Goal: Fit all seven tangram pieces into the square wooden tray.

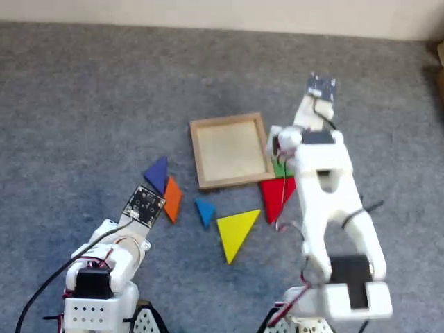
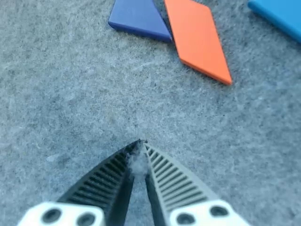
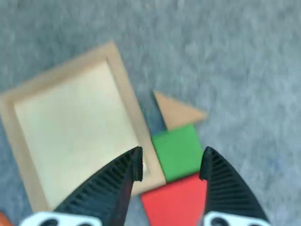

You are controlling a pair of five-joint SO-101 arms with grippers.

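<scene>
Our R gripper (image 3: 171, 160) hangs w/ jaws wide over the green sq. (image 3: 178, 150), which lies just beside the tray (image 3: 127, 89) rim, btwn the red triangle (image 3: 174, 202) & tan triangle (image 3: 176, 110). Our L gripper (image 2: 139, 146) is pinched closed on nothing above open carpet (image 2: 70, 94), near the orange parallelogram (image 2: 197, 40).

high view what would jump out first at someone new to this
The square wooden tray sits mid-table on grey carpet, with the bright pieces lying outside it: the yellow triangle and red triangle toward the arms, the orange parallelogram near the left arm. The right gripper hangs open over the green square beside the tray's corner.
</scene>
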